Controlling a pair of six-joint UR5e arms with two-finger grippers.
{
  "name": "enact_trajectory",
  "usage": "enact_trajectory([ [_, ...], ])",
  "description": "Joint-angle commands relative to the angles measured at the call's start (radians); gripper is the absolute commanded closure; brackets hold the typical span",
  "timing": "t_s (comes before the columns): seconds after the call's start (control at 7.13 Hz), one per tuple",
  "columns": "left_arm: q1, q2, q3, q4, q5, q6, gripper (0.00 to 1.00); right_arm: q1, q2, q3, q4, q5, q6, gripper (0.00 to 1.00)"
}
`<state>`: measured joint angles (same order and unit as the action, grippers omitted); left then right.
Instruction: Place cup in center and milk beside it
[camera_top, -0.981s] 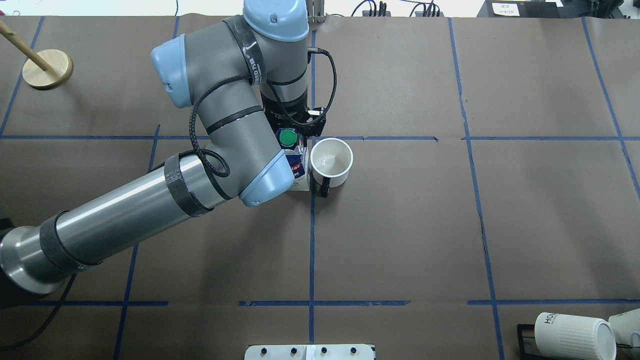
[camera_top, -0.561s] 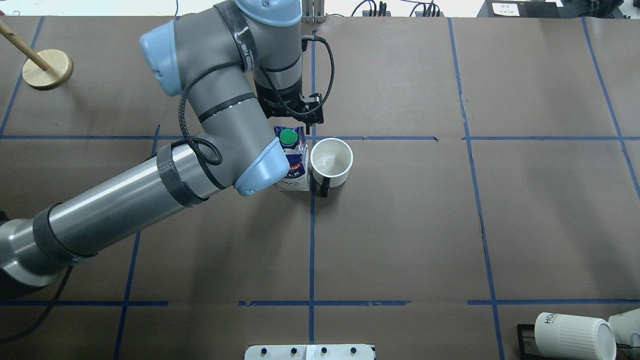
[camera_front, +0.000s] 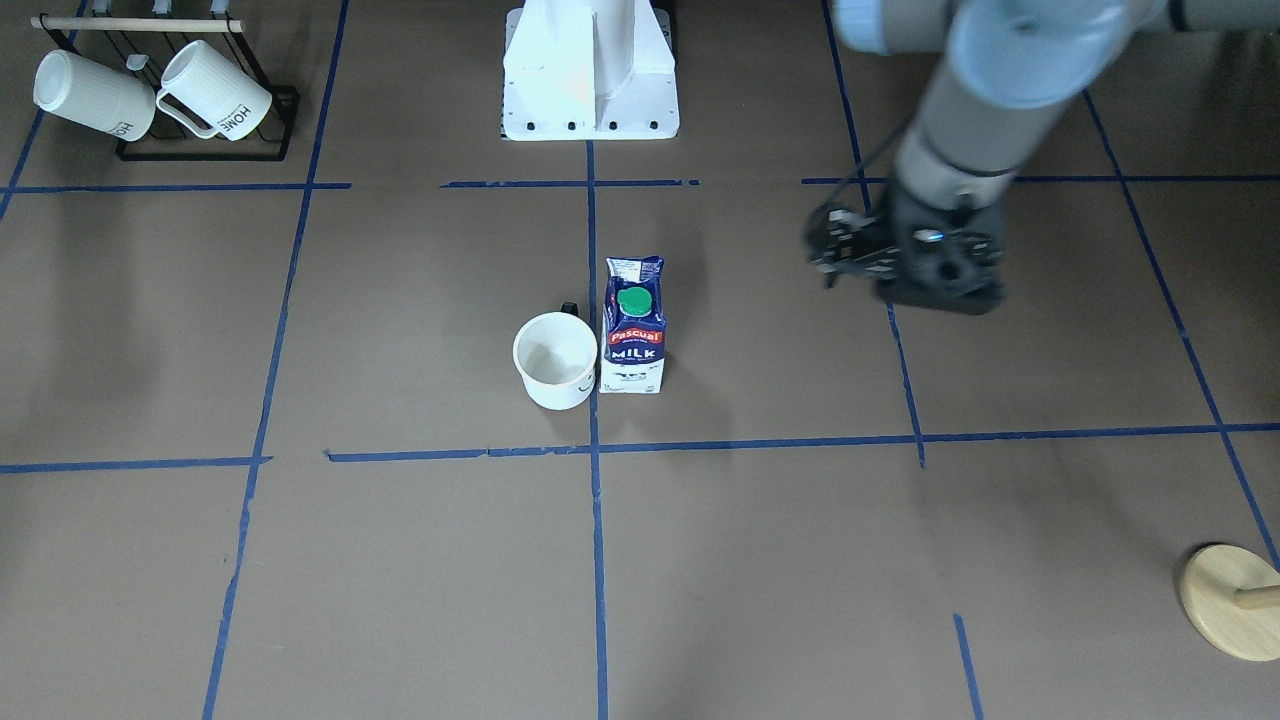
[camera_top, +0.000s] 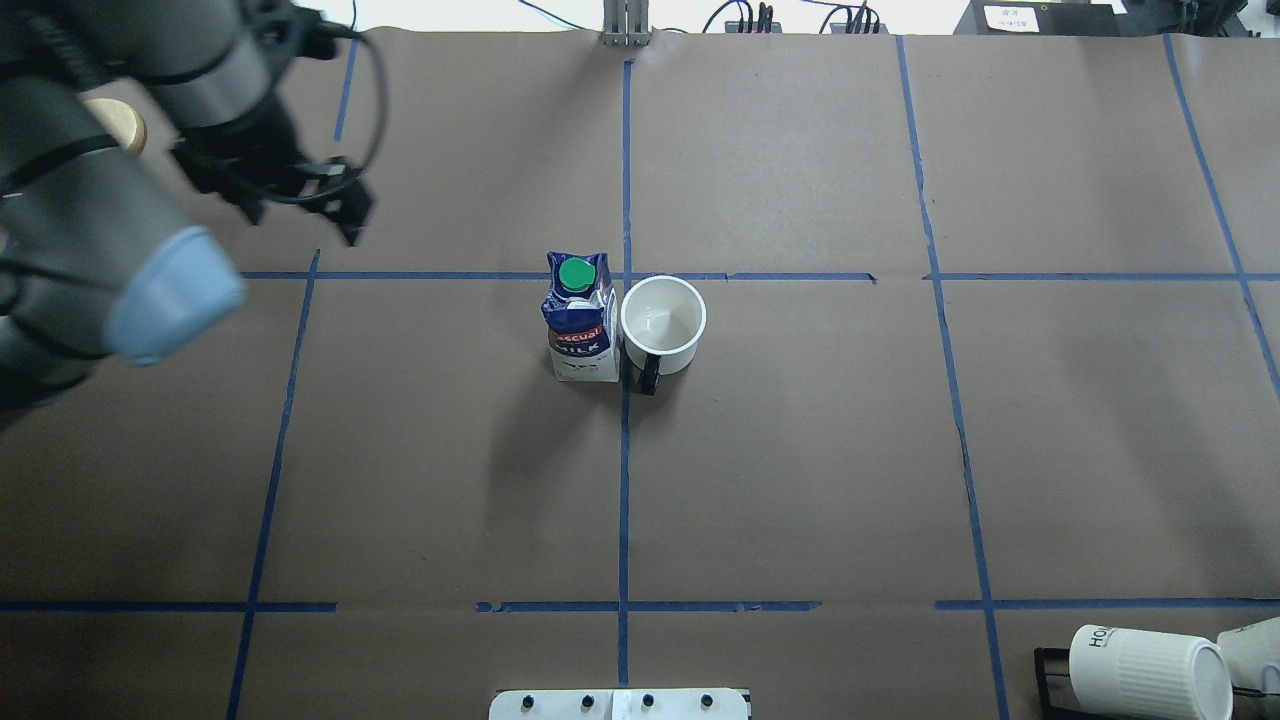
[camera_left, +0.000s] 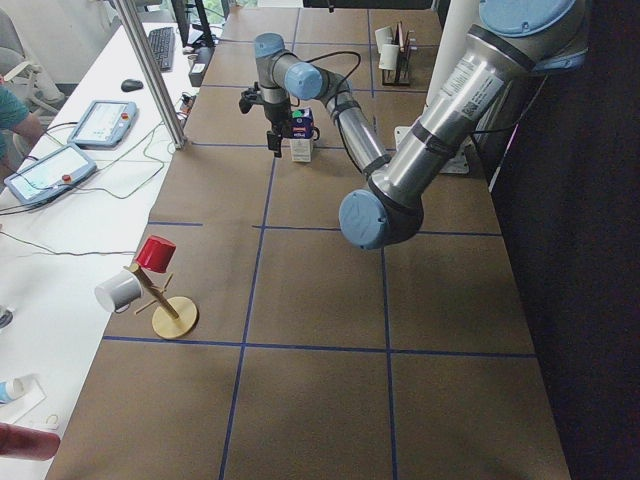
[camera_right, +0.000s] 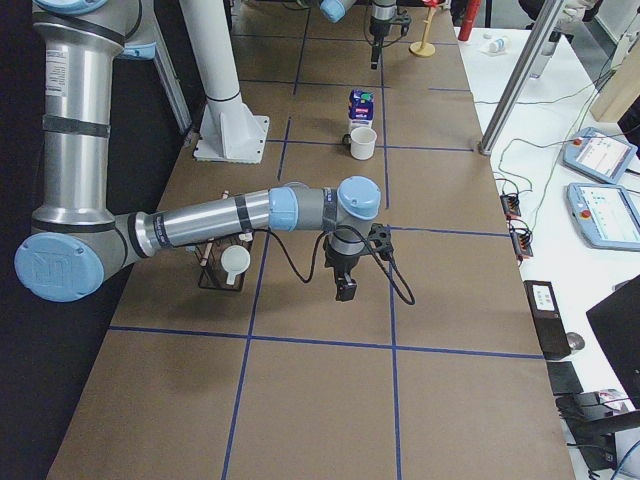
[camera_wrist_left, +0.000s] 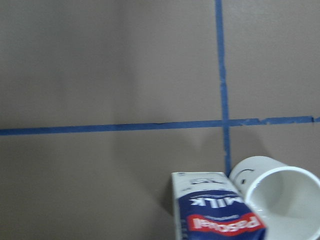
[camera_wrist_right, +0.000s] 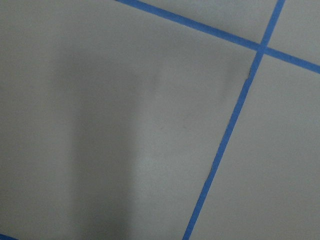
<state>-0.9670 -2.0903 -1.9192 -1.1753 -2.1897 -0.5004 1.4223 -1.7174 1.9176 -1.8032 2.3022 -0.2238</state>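
- Two things have changed within the last second. The left gripper (camera_top: 340, 205), which was close over the milk (camera_top: 580, 320), has been drawn away toward the robot's left. The milk has been left standing upright on the desk (camera_top: 800, 450).
- Nothing is held by the left gripper. How far its jaws are spread cannot be told from these views.
- The milk is now well apart from that gripper, off to its right and a little nearer the robot. It is just beside the cup (camera_top: 663, 322), and whether the two touch cannot be told.
- The cup stands upright on the far side of the milk from the gripper, its handle turned toward the robot. It is close by the center (camera_top: 626, 277), where the tape lines cross.
- Both placements are judged to be done, and only a retreat appears to be left.
- The right gripper (camera_right: 345, 288) is shown only from the side, high over bare desk and well away from both things. Its opening cannot be told.
- Bare desk is seen beneath and around the left gripper, so room for withdrawal is judged ample.
- A wooden stand (camera_front: 1225, 615) lies further to the gripper's left, well apart, near the desk's edge.
- A rack of ribbed mugs (camera_front: 150, 90) is kept at the opposite corner, far to the gripper's right.
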Motion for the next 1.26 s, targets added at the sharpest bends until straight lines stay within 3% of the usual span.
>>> enact_trajectory([
  [0.0,-0.161,0.314,-0.077,-0.114,-0.027,0.284,0.00,0.071,-0.044,-0.014,0.001,-0.006,-0.009,0.00],
  [0.28,-0.347,0.438,0.001,-0.145,-0.045,0.522,0.00,0.092,-0.047,-0.020,0.001,-0.004,-0.005,0.00],
  [0.56,-0.506,0.531,0.194,-0.202,-0.116,0.710,0.00,0.092,-0.045,-0.018,0.001,0.000,0.007,0.00],
  [0.84,-0.539,0.613,0.203,-0.285,-0.123,0.718,0.00,0.092,-0.048,-0.015,0.001,0.002,0.008,0.00],
  [1.12,-0.550,0.640,0.212,-0.287,-0.134,0.715,0.00,0.092,-0.048,-0.017,-0.001,0.002,0.008,0.00],
])
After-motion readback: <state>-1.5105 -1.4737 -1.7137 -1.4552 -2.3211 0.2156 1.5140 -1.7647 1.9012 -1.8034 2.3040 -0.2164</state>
